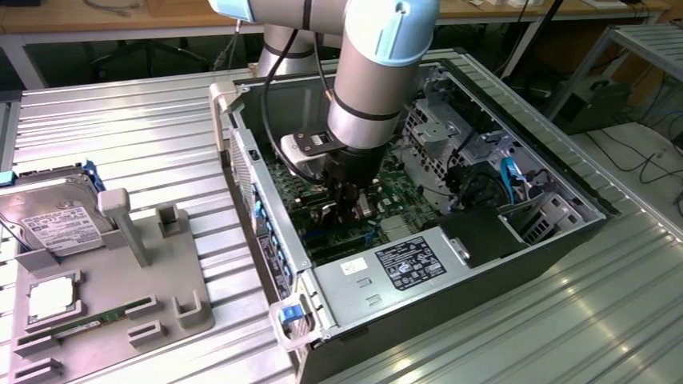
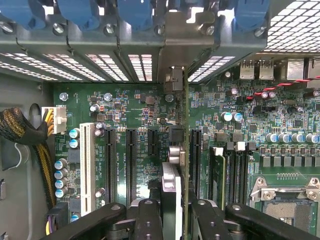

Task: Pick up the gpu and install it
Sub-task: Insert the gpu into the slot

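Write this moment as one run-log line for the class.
gripper: opening around gpu | place: inside computer case, above motherboard slots | gpu: edge-on, seating unclear

Bright even daylight, glare on ribbed table (image 1: pixel 160 136), perhaps slightly soft

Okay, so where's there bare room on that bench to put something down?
Free: the ribbed metal bench between the grey parts holder and the computer case, and the stretch toward the exterior view's right of the case. Crowded: inside the case, where the gripper is releasing the gpu at the slots.
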Robot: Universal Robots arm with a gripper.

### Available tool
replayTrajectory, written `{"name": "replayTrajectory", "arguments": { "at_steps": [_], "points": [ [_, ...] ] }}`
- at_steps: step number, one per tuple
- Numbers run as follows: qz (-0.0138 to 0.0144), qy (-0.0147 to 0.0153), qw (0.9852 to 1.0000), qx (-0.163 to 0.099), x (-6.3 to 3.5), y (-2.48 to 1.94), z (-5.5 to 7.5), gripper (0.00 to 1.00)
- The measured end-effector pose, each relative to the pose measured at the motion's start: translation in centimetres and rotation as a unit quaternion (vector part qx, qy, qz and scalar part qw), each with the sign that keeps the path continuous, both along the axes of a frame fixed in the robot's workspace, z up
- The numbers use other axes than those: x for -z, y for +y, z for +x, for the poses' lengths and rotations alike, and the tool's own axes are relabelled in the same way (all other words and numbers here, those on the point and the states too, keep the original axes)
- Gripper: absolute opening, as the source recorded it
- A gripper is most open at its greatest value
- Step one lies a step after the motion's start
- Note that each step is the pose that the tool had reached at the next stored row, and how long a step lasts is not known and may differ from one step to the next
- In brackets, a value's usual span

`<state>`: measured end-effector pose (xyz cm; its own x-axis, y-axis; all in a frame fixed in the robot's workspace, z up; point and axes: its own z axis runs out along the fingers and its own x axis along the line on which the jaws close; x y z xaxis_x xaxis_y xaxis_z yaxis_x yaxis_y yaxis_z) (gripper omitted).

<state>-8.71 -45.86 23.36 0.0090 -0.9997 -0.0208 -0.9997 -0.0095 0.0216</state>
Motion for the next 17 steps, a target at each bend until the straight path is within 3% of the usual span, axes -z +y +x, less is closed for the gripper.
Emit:
{"name": "replayTrajectory", "arguments": {
  "at_steps": [15,17],
  "points": [
    [0.0006,0.0003,1.0,0.0,0.03,0.02,-0.04,0.28],
    [0.0003,-0.0002,1.0,0.0,0.03,0.01,-0.02,0.35]
  ]
}}
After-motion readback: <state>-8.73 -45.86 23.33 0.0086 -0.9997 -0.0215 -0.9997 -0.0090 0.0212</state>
